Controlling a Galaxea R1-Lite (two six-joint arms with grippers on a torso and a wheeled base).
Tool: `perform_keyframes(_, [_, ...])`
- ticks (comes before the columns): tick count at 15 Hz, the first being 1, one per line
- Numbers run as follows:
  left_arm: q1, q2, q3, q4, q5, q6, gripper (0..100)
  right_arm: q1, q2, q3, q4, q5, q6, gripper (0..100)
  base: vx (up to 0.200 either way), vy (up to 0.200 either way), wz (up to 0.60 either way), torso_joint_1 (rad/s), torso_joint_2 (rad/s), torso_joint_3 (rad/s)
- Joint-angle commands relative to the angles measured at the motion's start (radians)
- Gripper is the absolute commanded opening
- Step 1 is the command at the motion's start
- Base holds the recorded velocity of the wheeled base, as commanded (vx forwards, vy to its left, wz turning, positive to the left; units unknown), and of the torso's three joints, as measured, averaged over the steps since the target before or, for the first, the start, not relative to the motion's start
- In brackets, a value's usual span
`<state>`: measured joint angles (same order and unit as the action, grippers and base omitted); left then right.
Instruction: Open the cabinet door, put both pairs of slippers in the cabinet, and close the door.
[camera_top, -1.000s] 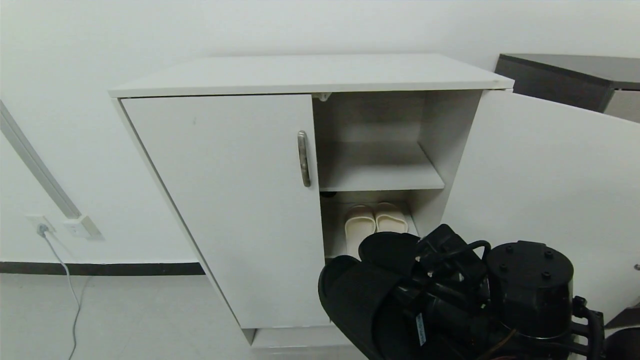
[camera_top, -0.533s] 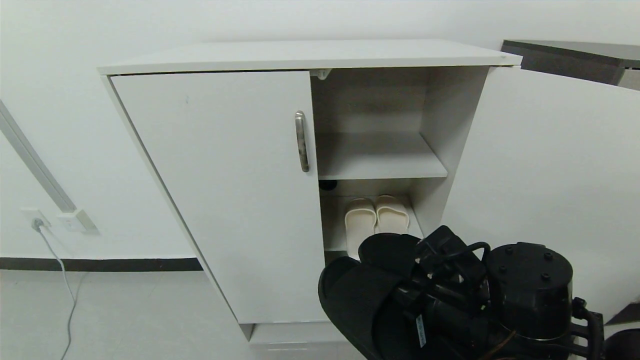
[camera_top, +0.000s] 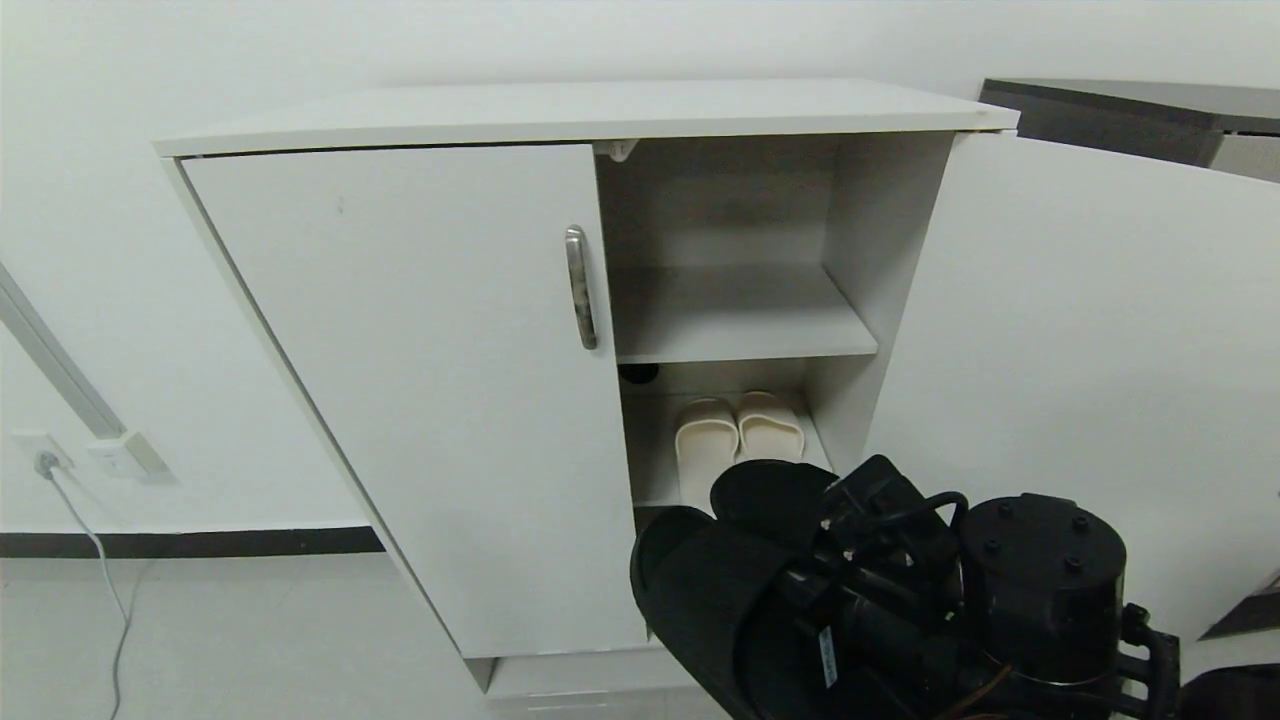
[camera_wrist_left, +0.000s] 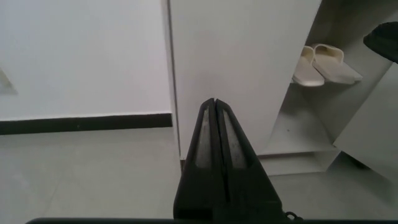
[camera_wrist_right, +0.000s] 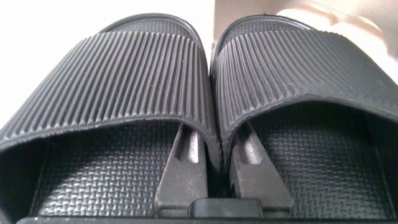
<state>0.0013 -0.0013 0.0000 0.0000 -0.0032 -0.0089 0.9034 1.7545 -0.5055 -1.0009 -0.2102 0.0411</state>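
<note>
The white cabinet (camera_top: 420, 380) has its right door (camera_top: 1090, 360) swung open and its left door shut. A cream pair of slippers (camera_top: 738, 432) lies on the lower shelf, also visible as cream slippers (camera_wrist_left: 324, 62). My right gripper (camera_wrist_right: 211, 174) is shut on the black pair of slippers (camera_wrist_right: 205, 93), pinching their two inner walls together. In the head view the black slippers (camera_top: 720, 590) hang in front of the open compartment, below the cream pair. My left gripper (camera_wrist_left: 214, 106) is shut on nothing, low in front of the shut left door (camera_wrist_left: 236, 62).
An upper shelf (camera_top: 735, 315) inside the cabinet is bare. A dark grey piece of furniture (camera_top: 1130, 115) stands behind the open door. A wall socket with a cable (camera_top: 45, 465) sits low at the left. Grey floor (camera_wrist_left: 81, 174) lies free left of the cabinet.
The whole head picture has shifted, so the camera has moved; the cabinet now sits a bit further left. The right gripper with the black slippers keeps its place in the picture.
</note>
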Motion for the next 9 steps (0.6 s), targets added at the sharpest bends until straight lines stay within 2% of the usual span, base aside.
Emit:
perform_keyframes(1, [0.0, 0.001, 0.0, 0.0, 0.0, -0.002, 0, 0.002, 0.019, 0.002, -0.001, 0.0, 0.0, 0, 0.0, 0.0, 0.0, 0.0, 0.0, 0.0])
perform_keyframes(4, [0.0, 0.001, 0.0, 0.0, 0.0, -0.002, 0, 0.0, 0.023, -0.005, -0.002, -0.008, -0.018, 0, 0.0, 0.0, 0.0, 0.0, 0.0, 0.0])
perform_keyframes(6, [0.0, 0.001, 0.0, 0.0, 0.0, 0.0, 0, 0.008, 0.063, -0.096, 0.004, -0.133, -0.007, 0, 0.0, 0.0, 0.0, 0.0, 0.0, 0.0])
perform_keyframes(7, [0.0, 0.001, 0.0, 0.0, 0.0, -0.002, 0, 0.011, 0.114, -0.188, 0.015, -0.227, 0.02, 0, 0.0, 0.0, 0.0, 0.0, 0.0, 0.0])
perform_keyframes(9, [0.0, 0.001, 0.0, 0.0, 0.0, 0.0, 0, 0.011, 0.145, -0.34, 0.146, -0.376, 0.054, 0, 0.0, 0.0, 0.0, 0.0, 0.0, 0.0])
